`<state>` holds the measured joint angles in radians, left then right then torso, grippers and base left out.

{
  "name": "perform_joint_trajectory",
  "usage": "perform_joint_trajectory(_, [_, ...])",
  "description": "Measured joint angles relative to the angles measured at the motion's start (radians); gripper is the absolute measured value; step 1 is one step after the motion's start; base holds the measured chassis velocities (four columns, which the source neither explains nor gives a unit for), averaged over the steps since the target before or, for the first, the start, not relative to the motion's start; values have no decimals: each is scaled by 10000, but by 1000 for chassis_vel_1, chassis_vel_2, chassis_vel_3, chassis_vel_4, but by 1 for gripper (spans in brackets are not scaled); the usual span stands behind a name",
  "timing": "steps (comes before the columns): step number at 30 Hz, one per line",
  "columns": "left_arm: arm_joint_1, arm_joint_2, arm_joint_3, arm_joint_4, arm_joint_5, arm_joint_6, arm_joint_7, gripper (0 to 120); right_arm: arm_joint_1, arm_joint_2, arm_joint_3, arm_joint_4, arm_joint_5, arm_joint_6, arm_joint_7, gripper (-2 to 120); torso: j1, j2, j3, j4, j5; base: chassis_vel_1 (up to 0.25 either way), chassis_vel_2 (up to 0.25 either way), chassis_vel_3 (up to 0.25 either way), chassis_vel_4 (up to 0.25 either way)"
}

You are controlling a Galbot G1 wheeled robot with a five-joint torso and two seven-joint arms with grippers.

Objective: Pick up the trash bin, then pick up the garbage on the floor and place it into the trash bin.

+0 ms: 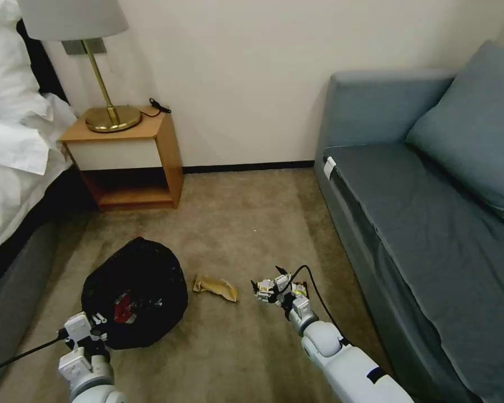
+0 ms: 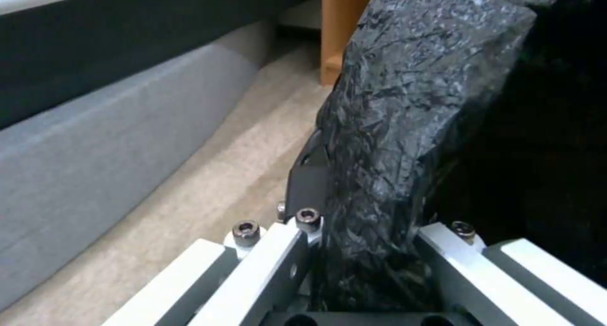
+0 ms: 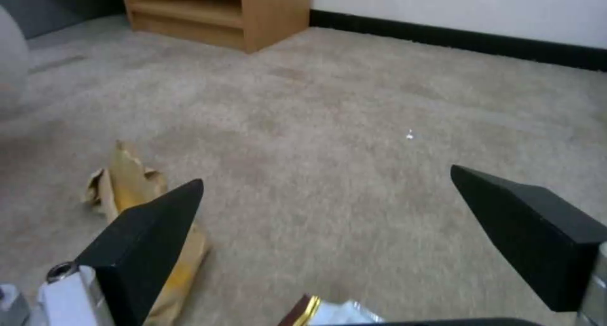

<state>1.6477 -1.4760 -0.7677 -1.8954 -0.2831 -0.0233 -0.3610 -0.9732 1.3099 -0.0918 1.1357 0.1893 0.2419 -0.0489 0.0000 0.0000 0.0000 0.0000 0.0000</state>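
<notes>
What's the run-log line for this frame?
left gripper: shut on trash bin rim | right gripper: open, low over carpet above snack wrapper | tan wrapper: on floor

Left claw (image 1: pixel 95 327) clamps tight low on the left; right claw (image 3: pixel 329 193) reaches forward, fingers spread wide.
</notes>
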Motion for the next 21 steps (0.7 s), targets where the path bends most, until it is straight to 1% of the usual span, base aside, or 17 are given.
perform_joint_trajectory(9, [-38,57,-13,87,-12,0,-1,2,52,11,-164,-1,-152,77,-194,100,0,0,1,0,0,-120,116,108,-116])
perform_joint_trajectory(15, [-36,184,-45,120,-93,0,-1,2,168,33,-412,-89,-251,149,-335,100,1,0,1,0,0,-118,118,113,-114])
perform_joint_trajectory(18, [-22,306,-83,127,-200,0,-1,2,289,-50,-636,22,15,-67,-821,100,1,0,2,-1,-2,-81,50,64,-67])
perform_joint_trajectory(19, [-22,306,-83,127,-200,0,-1,2,289,-50,-636,22,15,-67,-821,100,1,0,2,-1,-2,-64,38,26,-53])
perform_joint_trajectory(21, [-14,364,-107,142,-240,0,0,2,440,-74,-796,126,70,-247,-1235,100,1,0,1,-1,-1,-12,18,13,-27])
